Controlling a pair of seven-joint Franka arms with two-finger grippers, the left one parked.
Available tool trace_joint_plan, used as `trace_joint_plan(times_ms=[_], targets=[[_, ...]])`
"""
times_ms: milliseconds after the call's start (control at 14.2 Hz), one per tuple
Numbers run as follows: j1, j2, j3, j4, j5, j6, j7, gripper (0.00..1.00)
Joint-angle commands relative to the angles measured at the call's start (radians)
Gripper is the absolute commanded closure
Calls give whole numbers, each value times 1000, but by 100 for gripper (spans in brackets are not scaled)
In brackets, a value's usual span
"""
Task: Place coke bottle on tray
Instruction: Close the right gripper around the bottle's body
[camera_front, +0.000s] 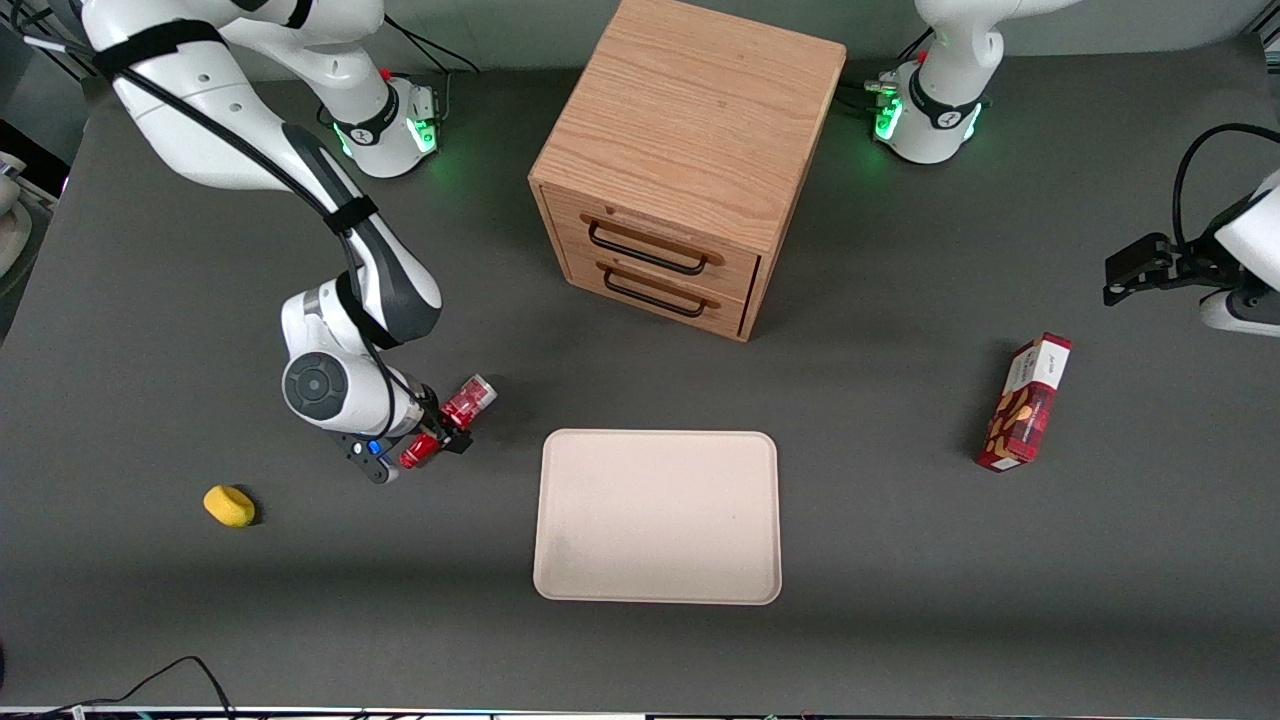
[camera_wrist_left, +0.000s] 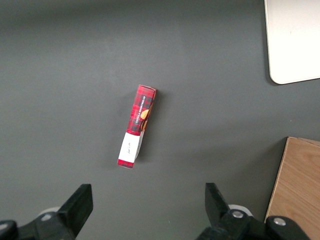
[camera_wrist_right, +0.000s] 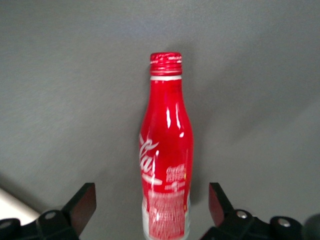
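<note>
The coke bottle (camera_front: 470, 400) is slim and red with white script and lies on the dark table, beside the tray's short edge toward the working arm's end. The right wrist view shows it (camera_wrist_right: 167, 145) lengthwise, cap pointing away from the gripper. My right gripper (camera_front: 440, 428) is over the bottle's body, fingers wide open (camera_wrist_right: 150, 200), one on each side with a gap to the bottle on both sides. The cream-beige tray (camera_front: 657, 515) lies flat with nothing on it, nearer the front camera than the cabinet; its corner shows in the left wrist view (camera_wrist_left: 295, 40).
A wooden two-drawer cabinet (camera_front: 690, 170) stands mid-table. A red snack box (camera_front: 1025, 405) lies toward the parked arm's end and shows in the left wrist view (camera_wrist_left: 137, 132). A small yellow object (camera_front: 230, 505) lies toward the working arm's end.
</note>
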Motion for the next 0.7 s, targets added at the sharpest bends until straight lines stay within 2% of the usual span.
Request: trace_joint_plan(times_ms=[0, 352, 423, 493, 563, 634], targets=[[-1, 20, 2, -36, -47, 69, 55, 0], [-1, 42, -5, -72, -48, 143, 56, 0], [-2, 46, -7, -73, -61, 151, 54, 22], [-2, 50, -5, -73, -84, 151, 55, 67], [-2, 50, -5, -73, -88, 149, 54, 100], [-1, 50, -5, -72, -88, 148, 54, 100]])
